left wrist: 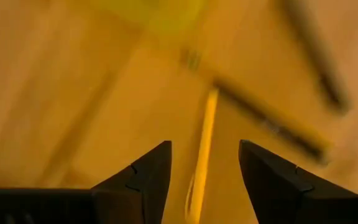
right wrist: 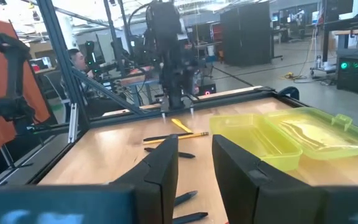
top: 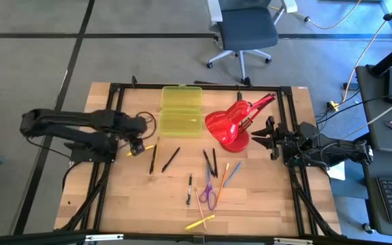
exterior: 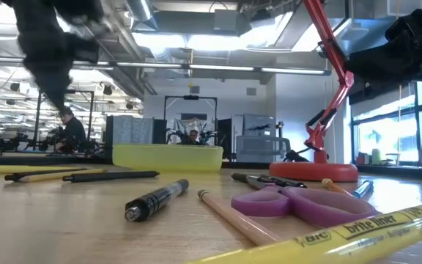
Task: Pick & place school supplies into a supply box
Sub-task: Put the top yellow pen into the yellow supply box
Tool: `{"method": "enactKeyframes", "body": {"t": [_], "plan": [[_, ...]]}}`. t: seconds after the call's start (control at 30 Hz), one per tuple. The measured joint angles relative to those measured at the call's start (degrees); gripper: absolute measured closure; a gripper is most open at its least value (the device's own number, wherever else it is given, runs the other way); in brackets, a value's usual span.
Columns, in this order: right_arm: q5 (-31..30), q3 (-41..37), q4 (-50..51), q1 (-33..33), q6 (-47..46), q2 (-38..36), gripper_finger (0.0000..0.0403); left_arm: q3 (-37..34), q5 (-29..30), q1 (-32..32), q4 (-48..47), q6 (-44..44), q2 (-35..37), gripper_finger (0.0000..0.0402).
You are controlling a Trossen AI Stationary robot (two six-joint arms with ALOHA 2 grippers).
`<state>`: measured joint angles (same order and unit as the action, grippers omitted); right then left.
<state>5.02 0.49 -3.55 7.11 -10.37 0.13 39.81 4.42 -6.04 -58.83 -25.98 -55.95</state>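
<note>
Desk [top: 128,204]: we saw pale wood planks, smooth.
Supply box [top: 181,109]: translucent yellow-green plastic, rectangular, one, lid open, at 12 o'clock.
Pens and pencils [top: 171,160]: thin sticks; we counted about nine, scattered mid-desk.
Scissors [top: 209,194]: one pair, purple handles, toward 6 o'clock.
Left gripper [top: 136,146]: spread, above a yellow highlighter [left wrist: 202,155], at 9 o'clock.
Right gripper [top: 263,138]: at 3 o'clock, fingers apart, holding nothing.
Lamp [top: 231,126]: red, glossy, one.

The supply box [top: 181,110] lies open at the far middle of the bench [top: 135,197]; the desk lamp [top: 231,126] stands just right of it; pens and pencils [top: 171,160] lie scattered nearer, with the scissors [top: 208,193] among them; the left gripper [top: 137,147] hangs over the leftmost highlighter [top: 147,148]; the right gripper [top: 262,139] waits right of the lamp.
</note>
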Motion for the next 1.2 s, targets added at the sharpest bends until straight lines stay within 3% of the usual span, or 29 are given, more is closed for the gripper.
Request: {"method": "enactKeyframes", "body": {"t": [0.33,1.2], "plan": [[0.02,0.0,0.04,-0.01,-0.04,0.0,0.0299,-1.42,-5.88,0.0,-2.45,-3.3,-17.07,0.0222],[0.07,0.01,1.76,0.0,0.02,0.01,0.0299,-1.11,-7.98,-0.02,1.91,-1.72,-33.08,0.0233]]}}
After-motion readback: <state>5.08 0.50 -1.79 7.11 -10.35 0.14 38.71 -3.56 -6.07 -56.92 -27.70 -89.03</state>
